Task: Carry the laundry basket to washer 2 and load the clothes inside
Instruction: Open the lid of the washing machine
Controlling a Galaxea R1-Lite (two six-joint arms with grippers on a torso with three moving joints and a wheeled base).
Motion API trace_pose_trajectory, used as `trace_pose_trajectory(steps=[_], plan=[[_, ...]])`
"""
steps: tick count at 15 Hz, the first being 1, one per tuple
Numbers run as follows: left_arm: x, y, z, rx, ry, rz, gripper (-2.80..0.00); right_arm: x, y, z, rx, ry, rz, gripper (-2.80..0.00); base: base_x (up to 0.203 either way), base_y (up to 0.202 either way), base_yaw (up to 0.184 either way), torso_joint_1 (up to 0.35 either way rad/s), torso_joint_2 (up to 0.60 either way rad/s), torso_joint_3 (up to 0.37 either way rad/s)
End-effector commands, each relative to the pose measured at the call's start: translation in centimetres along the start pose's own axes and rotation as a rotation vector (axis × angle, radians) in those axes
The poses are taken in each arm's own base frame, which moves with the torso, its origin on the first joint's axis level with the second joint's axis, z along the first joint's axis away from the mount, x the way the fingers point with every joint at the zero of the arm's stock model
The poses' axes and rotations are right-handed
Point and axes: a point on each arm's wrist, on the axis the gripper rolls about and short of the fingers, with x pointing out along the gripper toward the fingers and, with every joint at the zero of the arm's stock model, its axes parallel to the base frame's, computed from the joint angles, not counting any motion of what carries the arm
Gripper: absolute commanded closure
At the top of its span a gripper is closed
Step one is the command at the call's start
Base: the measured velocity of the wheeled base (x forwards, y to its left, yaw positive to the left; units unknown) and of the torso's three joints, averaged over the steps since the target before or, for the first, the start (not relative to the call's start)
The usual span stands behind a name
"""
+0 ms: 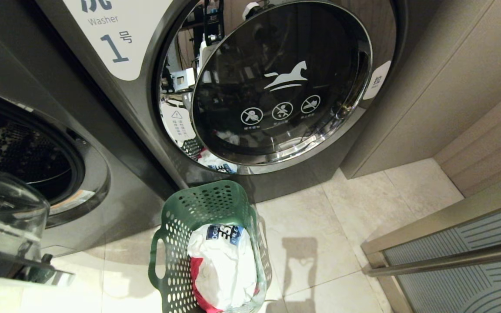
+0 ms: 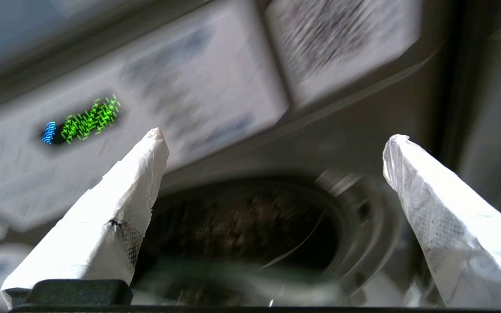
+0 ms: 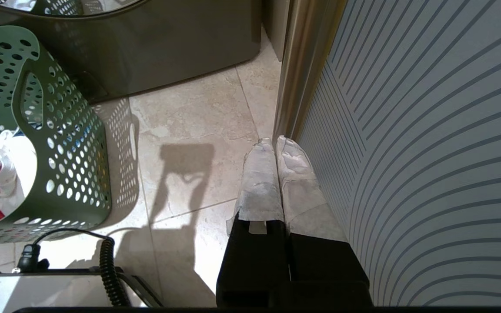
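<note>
Washer 1 (image 1: 250, 87) fills the far side, door shut; left of it another washer (image 1: 37, 161) stands open. The laundry basket (image 1: 189, 208) sits on the floor before them, the clothes (image 1: 224, 265) inside. The left gripper (image 2: 272, 143) gapes wide, empty; the right gripper (image 3: 275, 145) is closed.

basket (image 1: 198, 208): green perforated plastic, matt
clothes (image 1: 224, 265): soft cloth, crumpled
washer 1 door (image 1: 285, 82): glossy dark glass, chrome rim
floor (image 1: 320, 243): smooth pale stone tile, slight sheen
end effector fingers (image 3: 259, 182): white fabric-like wrap, rough
</note>
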Motion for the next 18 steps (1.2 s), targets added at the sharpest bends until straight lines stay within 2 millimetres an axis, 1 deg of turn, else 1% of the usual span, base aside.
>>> trace_pose_trajectory(steps=[1, 2, 3, 5, 6, 7, 9, 12, 13, 14, 15, 16, 17, 18], plan=[[0.6, -5.4, 6.0, 0.007, -0.036, -0.068, -2.80, 0.0, 0.0, 0.0, 0.000, 0.000, 0.000, 0.00, 0.000, 0.000, 0.000, 0.000, 0.00, 0.000], [0.8, -6.2, 7.2, -0.041, -0.022, -0.074, -2.80, 0.0, 0.0, 0.0, 0.000, 0.000, 0.001, 0.00, 0.000, 0.000, 0.000, 0.000, 0.00, 0.000], [0.9, -6.4, 7.6, -0.156, 0.011, -0.059, -2.80, 0.0, 0.0, 0.0, 0.000, -0.001, 0.001, 0.00, 0.000, 0.000, 0.000, 0.000, 0.00, 0.000], [0.8, -6.8, 7.4, -0.411, 0.085, -0.011, -2.80, 0.0, 0.0, 0.0, 0.000, 0.000, 0.002, 0.00, 0.000, 0.000, 0.000, 0.000, 0.00, 0.000], [0.6, -7.5, 7.2, -0.512, 0.117, 0.009, -2.80, 0.0, 0.0, 0.0, 0.000, 0.000, 0.001, 0.00, 0.000, 0.000, 0.000, 0.000, 0.00, 0.000], [0.3, -8.4, 7.0, -0.569, 0.138, 0.019, -2.80, 0.0, 0.0, 0.0, 0.000, 0.000, 0.000, 0.00, 0.000, 0.000, 0.000, 0.000, 0.00, 0.000], [-0.3, -7.8, 4.8, -0.657, 0.163, 0.049, -2.80, 0.0, 0.0, 0.0, 0.000, -0.001, 0.002, 0.00, 0.000, 0.000, 0.000, 0.000, 0.00, 0.000], [-1.3, -5.9, 0.3, -0.681, 0.195, 0.093, -2.80, 0.0, 0.0, 0.0, 0.000, 0.000, 0.000, 0.00, 0.000, 0.000, 0.000, 0.000, 0.00, 0.000], [-1.6, -5.2, -1.3, -0.621, 0.209, 0.102, -2.80, 0.0, 0.0, 0.0, 0.000, 0.000, 0.000, 0.00, 0.000, 0.000, 0.000, 0.000, 0.00, 0.000], [-1.9, -4.4, -2.6, -0.495, 0.225, 0.101, -2.80, 0.0, 0.0, 0.0, 0.000, 0.000, 0.001, 0.00, 0.000, 0.000, 0.000, 0.000, 0.00, 0.000], [-2.2, -3.4, -4.0, -0.322, 0.245, 0.096, -2.80, 0.0, 0.0, 0.0, 0.000, 0.000, 0.000, 0.00, 0.000, 0.000, 0.000, 0.000, 0.00, 0.000], [-2.5, -2.2, -5.6, -0.157, 0.267, 0.095, -2.80, 0.0, 0.0, 0.0, 0.000, 0.000, 0.000, 0.00, 0.000, 0.000, 0.000, 0.000, 0.00, 0.000], [-2.8, -0.4, -7.4, -0.014, 0.293, 0.118, -2.80, 0.0, 0.0, 0.0, 0.000, 0.000, 0.002, 0.00, 0.000, 0.000, 0.000, 0.000, 0.00, 0.000], [-3.1, 1.5, -9.3, 0.078, 0.326, 0.187, -2.80, 0.0, 0.0, 0.0, 0.000, 0.000, 0.001, 0.00, 0.000, 0.000, 0.000, 0.000, 0.00, 0.000]])
